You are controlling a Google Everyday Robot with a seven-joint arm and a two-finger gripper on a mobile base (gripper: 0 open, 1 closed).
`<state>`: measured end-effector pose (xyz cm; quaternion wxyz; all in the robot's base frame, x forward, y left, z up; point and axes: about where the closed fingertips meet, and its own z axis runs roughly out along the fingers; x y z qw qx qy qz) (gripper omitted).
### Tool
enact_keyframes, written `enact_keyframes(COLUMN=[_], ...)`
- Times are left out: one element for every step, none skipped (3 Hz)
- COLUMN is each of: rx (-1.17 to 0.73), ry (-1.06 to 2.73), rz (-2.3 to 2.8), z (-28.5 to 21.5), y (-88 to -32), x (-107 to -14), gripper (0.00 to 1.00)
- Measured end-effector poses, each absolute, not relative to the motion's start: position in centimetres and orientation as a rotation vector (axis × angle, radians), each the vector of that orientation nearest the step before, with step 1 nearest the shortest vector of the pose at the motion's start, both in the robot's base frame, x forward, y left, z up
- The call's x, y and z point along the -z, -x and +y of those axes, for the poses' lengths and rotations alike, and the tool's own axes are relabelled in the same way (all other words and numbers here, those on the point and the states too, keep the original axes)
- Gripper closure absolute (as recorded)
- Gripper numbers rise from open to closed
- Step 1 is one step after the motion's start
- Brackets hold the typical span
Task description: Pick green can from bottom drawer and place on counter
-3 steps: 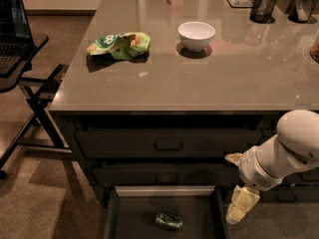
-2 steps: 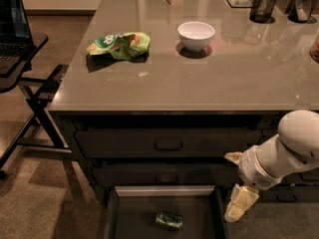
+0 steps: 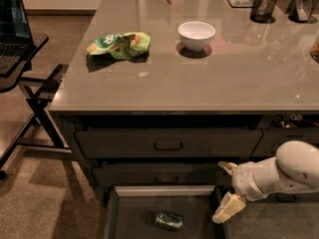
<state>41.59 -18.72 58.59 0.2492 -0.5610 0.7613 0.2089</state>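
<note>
The green can [image 3: 168, 221] lies on its side on the floor of the open bottom drawer [image 3: 162, 190], near the middle. The claw [image 3: 220, 191] hangs at the drawer's right edge, spread wide, holding nothing, clear of the can. The bench [image 3: 199, 78] stands above the drawer.

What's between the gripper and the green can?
Camera view: only bare bottom drawer floor lies between. The gripper hangs open at its right edge, green can to its left.
</note>
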Motion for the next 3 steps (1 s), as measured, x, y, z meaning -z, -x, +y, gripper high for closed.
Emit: enact_keyframes(rx=[-0.628,-0.717,-0.717], ry=[1.505,1.534,1.534], rz=[2.100,2.170,2.170], z=[-18.6,-17.8,-17.8], y=[-41.5,-40.8,-40.8], x=[-52.7,-46.3,-46.3], gripper=[0.00,0.00,0.00])
